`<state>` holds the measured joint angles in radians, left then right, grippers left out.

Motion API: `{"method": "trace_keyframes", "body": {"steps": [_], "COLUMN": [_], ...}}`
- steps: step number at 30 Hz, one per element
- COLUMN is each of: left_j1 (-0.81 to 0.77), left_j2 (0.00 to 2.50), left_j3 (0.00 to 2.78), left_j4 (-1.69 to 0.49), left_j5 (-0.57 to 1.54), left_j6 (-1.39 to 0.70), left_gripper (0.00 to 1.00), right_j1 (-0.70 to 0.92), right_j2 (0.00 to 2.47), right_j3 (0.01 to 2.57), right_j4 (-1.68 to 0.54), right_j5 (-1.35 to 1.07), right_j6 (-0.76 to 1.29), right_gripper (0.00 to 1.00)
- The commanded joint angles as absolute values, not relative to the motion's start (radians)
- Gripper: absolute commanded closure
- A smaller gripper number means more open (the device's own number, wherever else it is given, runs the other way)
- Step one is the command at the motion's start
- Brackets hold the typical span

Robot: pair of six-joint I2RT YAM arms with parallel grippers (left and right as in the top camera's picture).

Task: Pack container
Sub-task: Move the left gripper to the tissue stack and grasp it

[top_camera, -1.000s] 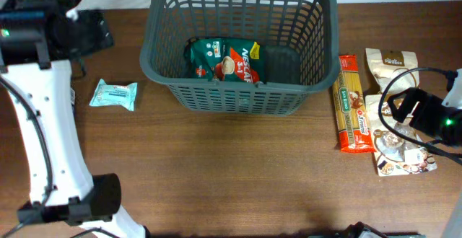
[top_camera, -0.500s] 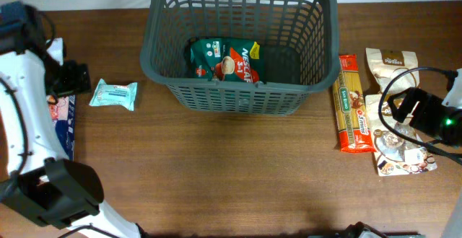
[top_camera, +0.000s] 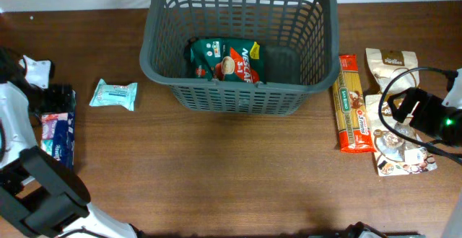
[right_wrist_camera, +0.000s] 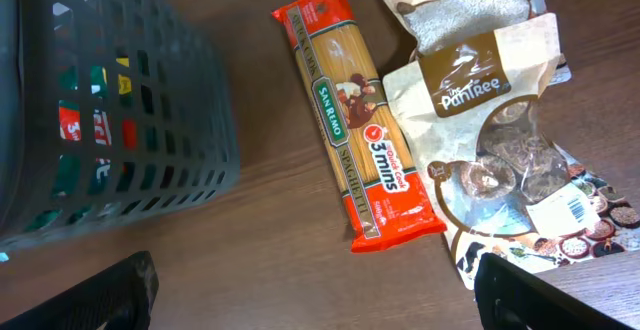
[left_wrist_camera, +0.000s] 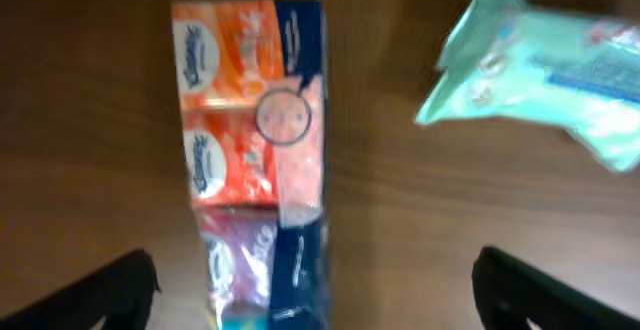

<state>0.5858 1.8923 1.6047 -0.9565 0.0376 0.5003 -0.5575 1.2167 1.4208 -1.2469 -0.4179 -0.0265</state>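
Observation:
The dark grey basket (top_camera: 238,97) stands at the back middle, with a green and red Nescafe packet (top_camera: 225,59) lying in it. My left gripper (top_camera: 59,99) is open and empty above a tissue multi-pack (top_camera: 58,133) at the left edge. In the left wrist view the pack (left_wrist_camera: 255,150) runs between the wide-open fingers (left_wrist_camera: 315,300). A light teal packet (top_camera: 114,94) lies right of it, also in the left wrist view (left_wrist_camera: 545,80). My right gripper (top_camera: 426,115) is open and empty over the packets on the right.
A red spaghetti packet (top_camera: 351,112) lies right of the basket; it also shows in the right wrist view (right_wrist_camera: 365,160). A Pantree bag (top_camera: 390,61) and a brown snack pouch (top_camera: 401,151) lie beside it. The basket wall (right_wrist_camera: 110,120) fills the right wrist view's left.
My left arm has swung from the back left corner down the left side and now hangs over the tissue pack. The right arm has not moved.

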Motion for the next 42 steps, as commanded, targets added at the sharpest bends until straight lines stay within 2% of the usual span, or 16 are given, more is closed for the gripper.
{"method": "trace_keyframes", "body": {"steps": [1,10,22,23,24,25,26,27,29,30,31,37,42], "left_j1": [0.594,0.674,0.681,0.68,0.681,0.681,0.681,0.681,0.68,0.68,0.678,0.636,0.526], "left_j2": [1.9,1.932,2.029,2.035,2.04,2.043,2.045,2.045,2.045,2.045,2.045,2.009,1.921], "left_j3": [1.521,1.417,1.392,1.392,1.392,1.392,1.392,1.392,1.392,1.392,1.394,1.511,1.822], "left_j4": [-0.898,-0.817,-0.792,-0.791,-0.786,-0.78,-0.776,-0.768,-0.758,-0.754,-0.752,-0.764,-0.786], "left_j5": [-0.064,-0.115,-0.022,-0.022,-0.022,-0.022,-0.022,-0.022,-0.022,-0.022,-0.022,-0.01,0.044], "left_j6": [0.636,0.633,0.55,0.544,0.53,0.516,0.496,0.474,0.447,0.442,0.441,0.365,0.339], "left_gripper": [0.02,0.02,0.04,0.09,0.19,0.31,0.53,0.64,0.79,0.92,0.98,0.98,0.98], "right_j1": [-0.563,-0.563,-0.563,-0.563,-0.563,-0.563,-0.563,-0.563,-0.563,-0.563,-0.563,-0.563,-0.563], "right_j2": [1.219,1.219,1.219,1.219,1.219,1.219,1.219,1.219,1.219,1.219,1.219,1.219,1.219], "right_j3": [1.421,1.421,1.421,1.421,1.421,1.421,1.421,1.421,1.421,1.421,1.421,1.421,1.421], "right_j4": [-1.244,-1.244,-1.244,-1.244,-1.244,-1.244,-1.244,-1.244,-1.244,-1.244,-1.244,-1.244,-1.244], "right_j5": [-0.434,-0.434,-0.434,-0.434,-0.434,-0.434,-0.434,-0.434,-0.434,-0.434,-0.434,-0.434,-0.434], "right_j6": [-0.03,-0.03,-0.03,-0.03,-0.03,-0.03,-0.03,-0.03,-0.03,-0.03,-0.03,-0.03,-0.03], "right_gripper": [0.01,0.01,0.01,0.01,0.01,0.01,0.01,0.01,0.01,0.01,0.01,0.01,0.01]}}
